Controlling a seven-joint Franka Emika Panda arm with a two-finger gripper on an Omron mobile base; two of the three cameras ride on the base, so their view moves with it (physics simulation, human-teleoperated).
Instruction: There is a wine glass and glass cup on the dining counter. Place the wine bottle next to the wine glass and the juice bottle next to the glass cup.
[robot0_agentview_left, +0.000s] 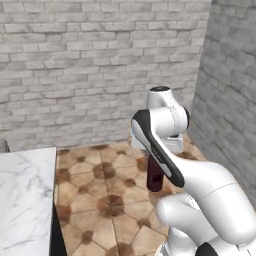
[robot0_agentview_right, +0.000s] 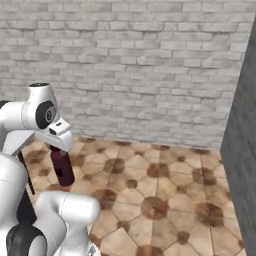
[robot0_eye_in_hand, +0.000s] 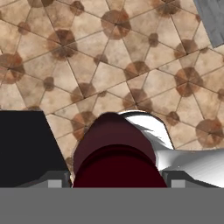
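— While the white arm hangs over the brown patterned floor tiles, what's it got hold of?

— That stubby dark maroon juice bottle. It hangs upright under the end effector, clear of the floor, with the fingers closed on its upper part. From the hand view you look straight down its maroon body between the two dark tips.

— And where does it have to go?

— Onto the long white grey-veined marble worktop, whose corner sits off to the arm's left. I can't see the tumbler or the stemmed glass from here.

— So what could spoil it?

— I'd say the carry. The bottle hangs high over hard tile, well away from the slab; if the base turns sharply, a grip near the neck could let the heavy body swing or slip. The grey brick wall is close ahead too, so a wide swing risks a knock.
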